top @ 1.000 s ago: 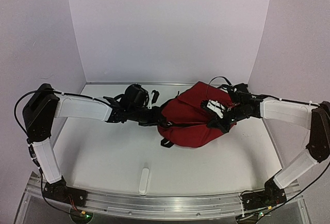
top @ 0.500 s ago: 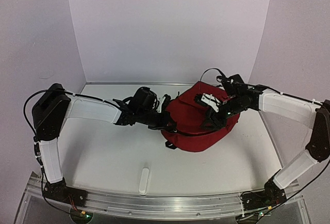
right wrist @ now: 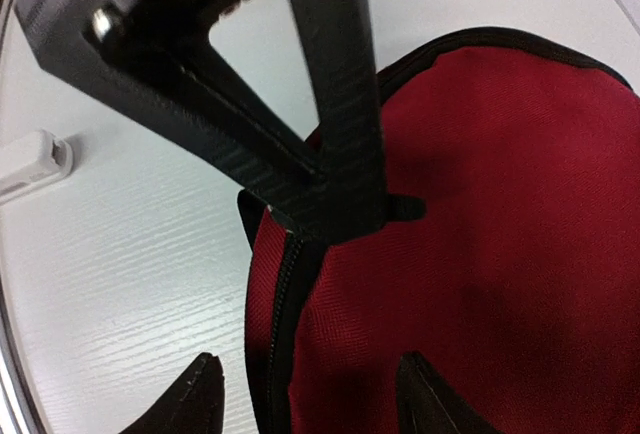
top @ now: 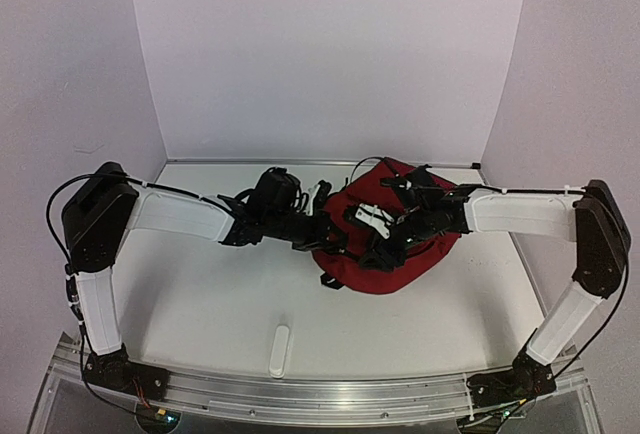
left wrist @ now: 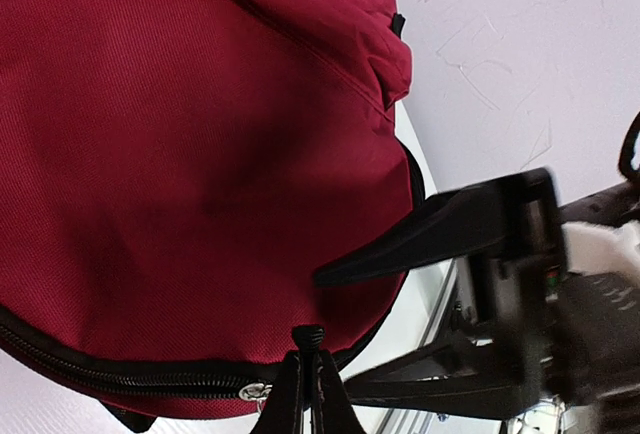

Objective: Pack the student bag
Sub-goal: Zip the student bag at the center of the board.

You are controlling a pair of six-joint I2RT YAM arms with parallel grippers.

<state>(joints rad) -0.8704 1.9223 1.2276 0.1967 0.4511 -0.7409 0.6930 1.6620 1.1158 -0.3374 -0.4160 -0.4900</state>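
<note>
One student bag, two arms: that is my remote view of the white table. The bag lies slumped right of centre in the far half of the table, a rounded dark red lump of ribbed woven fabric. Its longer span runs roughly left to right, and I cannot tell which end is its top. A single black zip follows its curved edge. Both white-sleeved arms reach inward and meet at the bag's left side. My left gripper is pinched tight on the small black pull tab beside the zip's silvery slider. My right gripper hangs just above the same edge, its fingers spread apart over the zip and holding nothing. One small white oblong piece lies well apart, near the front edge.
</note>
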